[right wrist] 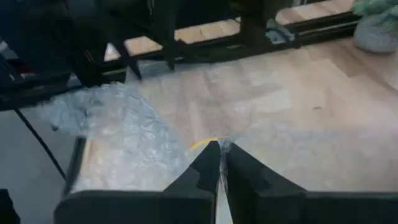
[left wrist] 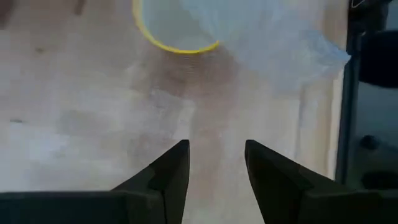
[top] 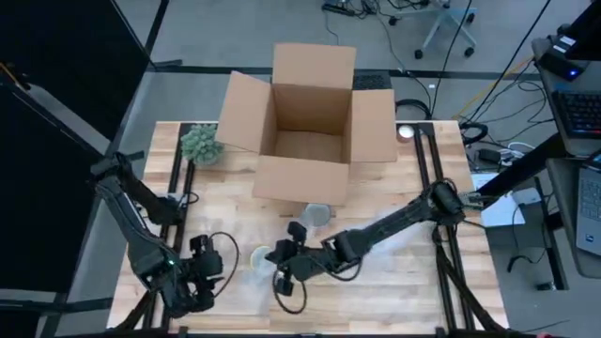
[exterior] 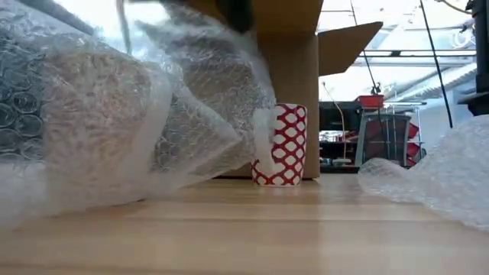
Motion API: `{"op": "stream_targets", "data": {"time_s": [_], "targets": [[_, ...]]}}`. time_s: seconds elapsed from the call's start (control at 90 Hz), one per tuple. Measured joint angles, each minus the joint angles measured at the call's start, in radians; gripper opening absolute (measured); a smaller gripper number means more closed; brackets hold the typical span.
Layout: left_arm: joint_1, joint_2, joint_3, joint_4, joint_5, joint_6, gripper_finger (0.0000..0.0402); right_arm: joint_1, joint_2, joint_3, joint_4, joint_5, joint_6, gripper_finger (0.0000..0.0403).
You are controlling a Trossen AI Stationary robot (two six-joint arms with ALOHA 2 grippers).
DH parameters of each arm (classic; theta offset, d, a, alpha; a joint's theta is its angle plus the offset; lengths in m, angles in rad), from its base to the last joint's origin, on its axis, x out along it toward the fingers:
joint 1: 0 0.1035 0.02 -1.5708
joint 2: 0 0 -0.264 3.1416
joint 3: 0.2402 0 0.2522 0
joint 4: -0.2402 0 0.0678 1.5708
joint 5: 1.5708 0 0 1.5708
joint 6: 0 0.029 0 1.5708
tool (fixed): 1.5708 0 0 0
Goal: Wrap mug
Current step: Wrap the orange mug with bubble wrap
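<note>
- Now the right gripper (right wrist: 219, 163) has its jaws clamped on a fold of bubble wrap (right wrist: 118, 124), lifting it beside the yellow-rimmed mug (left wrist: 171, 28).
- Left gripper (left wrist: 216, 165) hovers nearby over the table (top: 394, 291), jaws apart and empty.
- Wrapping looks barely begun; the cardboard box (top: 305, 117) waits behind.

Overhead, table-level and two close wrist views, all sharing the table (top: 394, 272).
</note>
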Motion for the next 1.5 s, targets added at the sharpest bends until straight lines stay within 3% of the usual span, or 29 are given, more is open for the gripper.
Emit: {"op": "stream_targets", "data": {"time_s": [0.1, 0.267, 0.556, 0.844, 0.956, 1.111, 1.5], "targets": [[0.0, -0.042, 0.013, -0.039, -0.109, 0.002, 0.0144, -0.023, 0.041, 0.0, 0.068, -0.061, -0.012, 0.0], [0.017, -0.06, 0.015, -0.003, -0.242, 0.063, 0.0144, -0.04, 0.087, -0.002, 0.086, -0.064, -0.03, 0.0], [0.151, 0.041, -0.019, 0.289, -0.241, 0.316, 0.0144, -0.039, 0.088, -0.001, 0.085, -0.063, -0.097, 0.0], [0.226, 0.197, -0.02, 0.288, -0.155, 0.32, 0.0144, -0.037, 0.087, -0.001, 0.058, -0.065, -0.147, 0.0], [0.232, 0.238, -0.02, 0.291, -0.133, 0.313, 0.0144, -0.037, 0.084, -0.001, 0.055, -0.117, -0.15, 0.0004], [0.232, 0.252, -0.02, 0.301, -0.132, 0.313, 0.0144, -0.037, 0.056, -0.001, 0.026, -0.142, -0.182, 0.0043], [0.232, 0.252, -0.02, 0.3, -0.126, 0.314, 0.0144, 0.01, -0.089, 0.002, -0.244, -0.174, -0.234, 0.017]]}}
